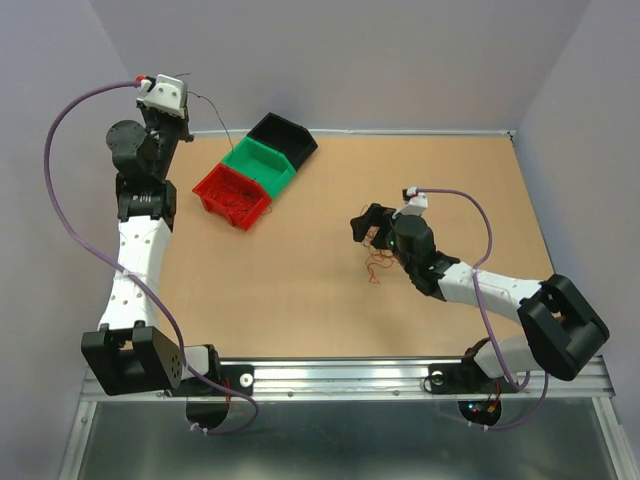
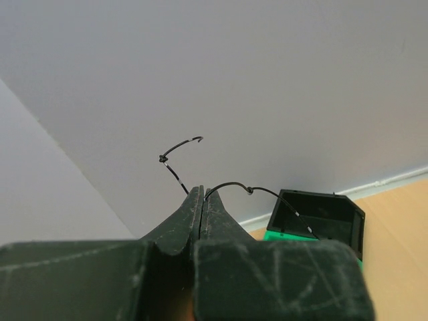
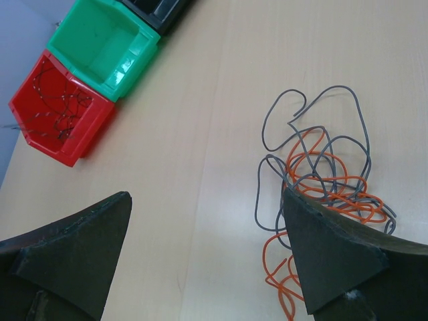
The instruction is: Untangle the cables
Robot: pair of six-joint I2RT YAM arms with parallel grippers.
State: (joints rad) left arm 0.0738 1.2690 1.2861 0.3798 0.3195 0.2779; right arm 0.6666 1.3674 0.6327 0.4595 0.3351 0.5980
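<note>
My left gripper point(image 1: 188, 92) is raised high at the back left and shut on a thin black cable point(image 2: 231, 184). The cable curls up from the fingertips and trails down toward the green bin; the top view shows the black cable point(image 1: 215, 120) as a faint line. On the table lies a tangle of orange and grey cables point(image 3: 328, 174), also visible as a small tangle point(image 1: 378, 265) from above. My right gripper point(image 3: 207, 214) hovers over the tangle's left side, open and holding nothing. Its right finger point(image 3: 321, 247) covers part of the tangle.
Three small bins stand in a row at the back left: a red bin point(image 1: 235, 215) with thin curly wires in it, a green bin point(image 1: 240, 157) and a black bin point(image 1: 300, 135). Grey walls enclose the table on three sides.
</note>
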